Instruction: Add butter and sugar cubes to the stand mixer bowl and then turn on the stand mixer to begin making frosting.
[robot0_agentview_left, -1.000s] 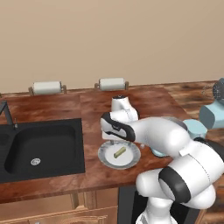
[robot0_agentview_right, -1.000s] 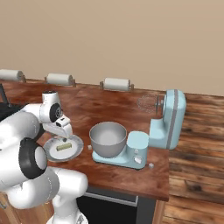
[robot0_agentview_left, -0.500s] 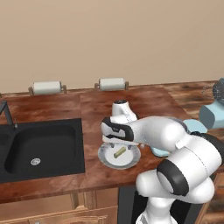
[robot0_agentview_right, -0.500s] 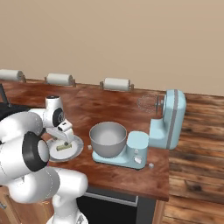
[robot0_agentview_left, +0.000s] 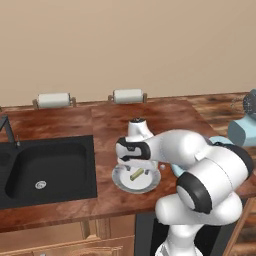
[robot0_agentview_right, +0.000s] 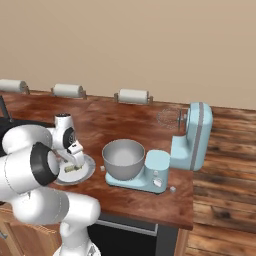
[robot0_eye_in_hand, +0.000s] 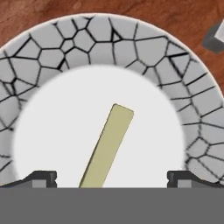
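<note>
A rendered home kitchen — the signs are plain. A reddish-brown wooden tabletop (robot0_agentview_left: 100, 125) runs along a bare beige wall (robot0_agentview_left: 125, 45), with a black sink (robot0_agentview_left: 45, 167) and its dark faucet (robot0_agentview_left: 7, 130) set into it. Paper towel rolls (robot0_agentview_left: 128, 96) on small holders stand at the back edge. A light blue stand mixer (robot0_agentview_right: 192, 140) with its metal bowl (robot0_agentview_right: 123, 159) sits near a grey-rimmed plate (robot0_agentview_right: 86, 170) — baking gear. Wooden cabinet fronts (robot0_agentview_left: 50, 240) show below, and plank flooring (robot0_agentview_right: 225, 200) to the side.

No legible text — anywhere.
</note>
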